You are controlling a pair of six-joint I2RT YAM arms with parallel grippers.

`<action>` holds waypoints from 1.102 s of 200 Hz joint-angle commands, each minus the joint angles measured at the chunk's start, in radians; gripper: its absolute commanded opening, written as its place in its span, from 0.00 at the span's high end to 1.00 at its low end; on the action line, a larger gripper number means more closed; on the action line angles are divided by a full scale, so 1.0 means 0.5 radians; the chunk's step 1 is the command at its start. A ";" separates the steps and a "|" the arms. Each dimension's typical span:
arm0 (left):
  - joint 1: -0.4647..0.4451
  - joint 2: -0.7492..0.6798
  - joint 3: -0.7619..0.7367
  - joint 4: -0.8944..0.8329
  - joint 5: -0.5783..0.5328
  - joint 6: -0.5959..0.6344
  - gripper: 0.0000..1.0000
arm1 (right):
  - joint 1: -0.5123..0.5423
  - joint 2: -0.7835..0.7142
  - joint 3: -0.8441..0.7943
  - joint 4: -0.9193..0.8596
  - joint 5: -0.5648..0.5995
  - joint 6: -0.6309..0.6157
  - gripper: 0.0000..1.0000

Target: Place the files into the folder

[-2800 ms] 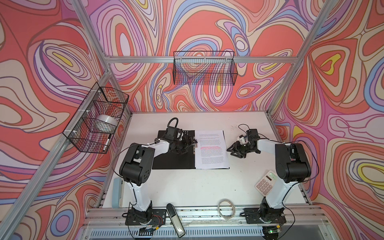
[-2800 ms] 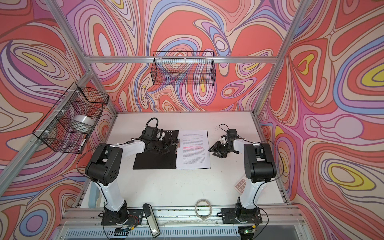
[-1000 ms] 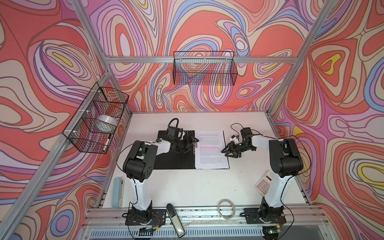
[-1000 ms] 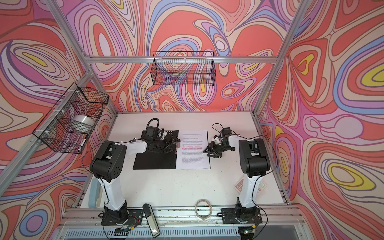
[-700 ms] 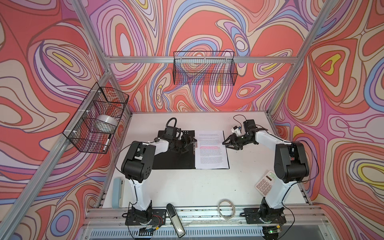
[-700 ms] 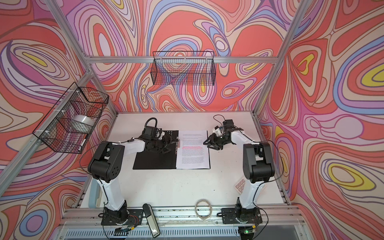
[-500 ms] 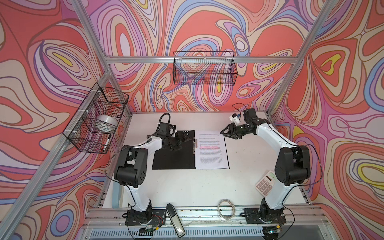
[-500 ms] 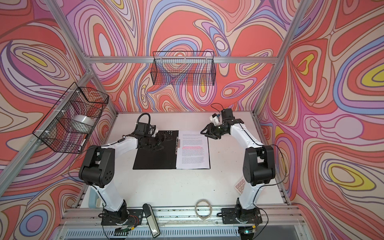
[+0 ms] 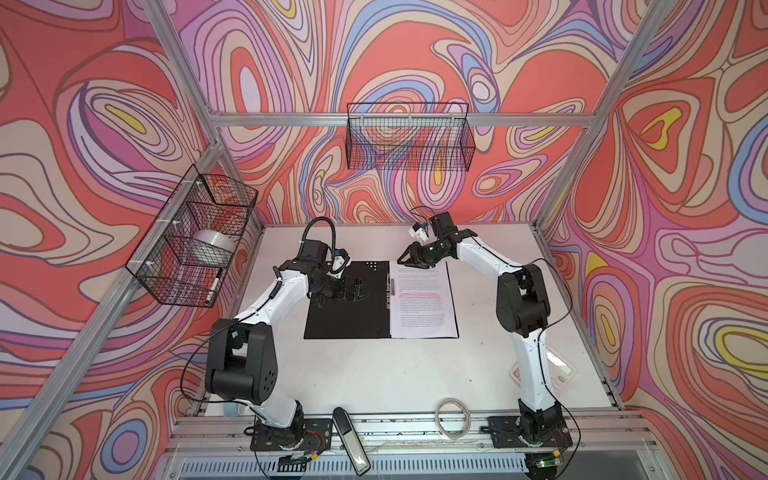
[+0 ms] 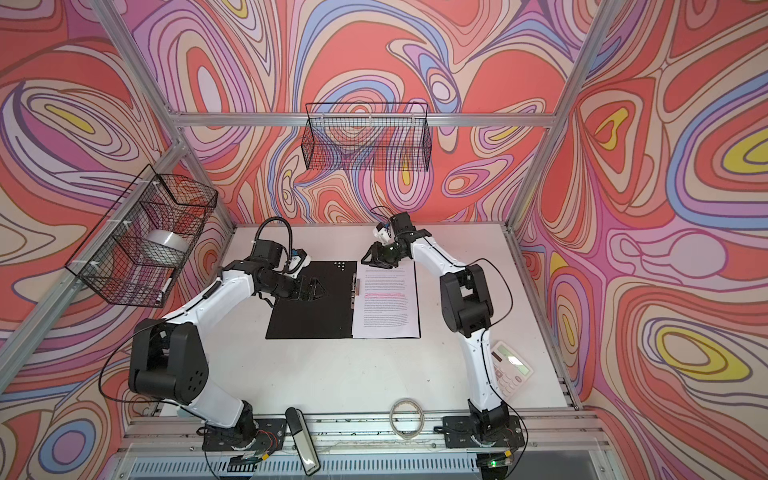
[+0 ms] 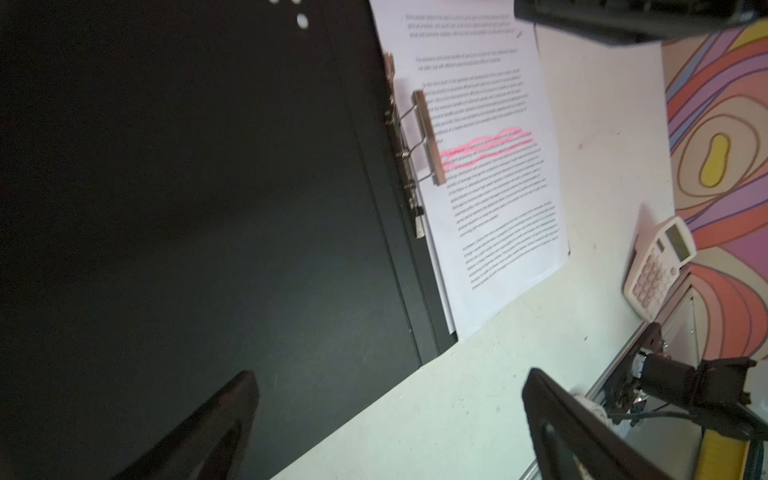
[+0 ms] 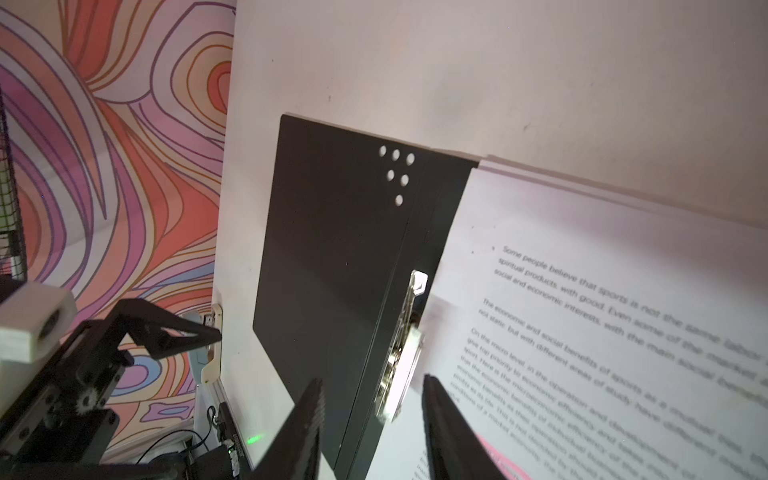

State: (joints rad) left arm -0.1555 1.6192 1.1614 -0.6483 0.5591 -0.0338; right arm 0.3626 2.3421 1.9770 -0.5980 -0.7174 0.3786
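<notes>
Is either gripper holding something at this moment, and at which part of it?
Nothing is held. The left gripper hangs open over the folder; the right gripper hangs open over the files, near the metal clip.

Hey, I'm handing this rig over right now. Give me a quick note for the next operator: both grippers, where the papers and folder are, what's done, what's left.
Left gripper: wide open, empty, hovering over the bare left panel of the open black-lined flat folder.
Right gripper: partly open, empty, at the far edge of the white printed paper sheets.
Done: the sheets lie on the folder's right panel, beside the metal spine clip.
Left: the clip's bar looks raised off the paper, so probably press it down, then close the cover.
</notes>
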 commanded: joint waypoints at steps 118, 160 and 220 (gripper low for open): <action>0.013 0.347 -0.054 0.137 -0.045 0.083 0.11 | 0.118 0.443 0.389 0.180 0.016 0.078 0.61; 0.014 0.412 -0.061 0.155 -0.054 0.073 0.14 | 0.129 0.531 0.524 0.056 -0.016 0.036 0.61; 0.016 0.496 -0.044 0.143 -0.026 0.061 0.18 | 0.152 0.571 0.564 -0.078 0.011 -0.054 0.61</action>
State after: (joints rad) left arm -0.1551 1.8347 1.1412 -0.5682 0.5449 -0.0116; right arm 0.4286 2.5877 2.2341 -0.5919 -0.7216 0.3885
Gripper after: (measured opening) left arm 0.825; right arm 0.389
